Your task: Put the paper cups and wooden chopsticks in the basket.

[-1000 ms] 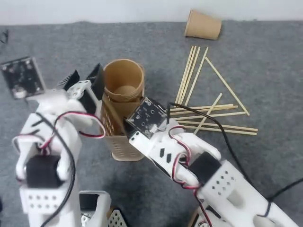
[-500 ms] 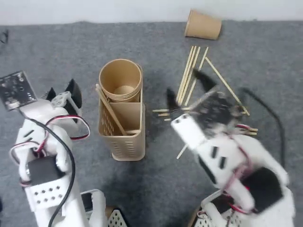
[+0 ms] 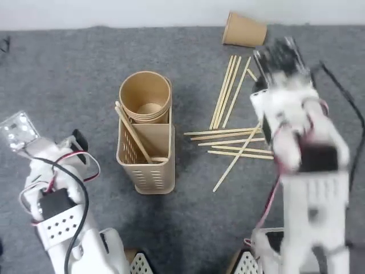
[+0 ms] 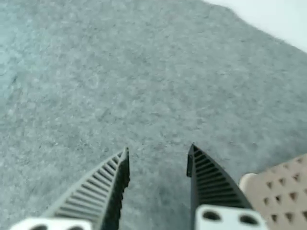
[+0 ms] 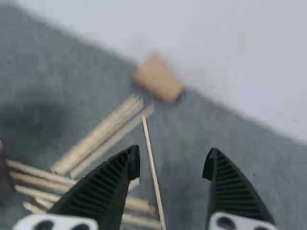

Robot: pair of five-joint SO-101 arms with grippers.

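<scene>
Open and empty: right gripper (image 5: pixel 173 154), jaws spread wide, nothing between them. Poised well to the right of the basket (image 3: pixel 153 181) and beyond it, above the far end of the loose wooden chopsticks (image 3: pixel 231 142). Farther off again from the basket, the fallen paper cup (image 3: pixel 244 29), on its side near the far edge of the worktop (image 3: pixel 68 68). Judged held open for a fresh pick, either a stick or that cup; not yet lowered to either. Also open and empty: left gripper (image 4: pixel 159 152), low over bare grey cloth just left of the basket, with a corner of the perforated wall close beside one jaw. Judged parked there to leave the basket mouth free for the other arm. Inside the basket: nested paper cups (image 3: pixel 145 100) upright in the far compartment, stacked presumably to save room; two chopsticks (image 3: pixel 132 132) leaning corner to corner across the near compartment, seemingly too long to lie flat. Outstanding, right of the basket: a fan of sticks and a crossed heap, several overlapping. Hard to make out: number of nested cups; number of sticks where crossed; basket floor, hidden by its own walls; height of the right gripper above the sticks.
</scene>
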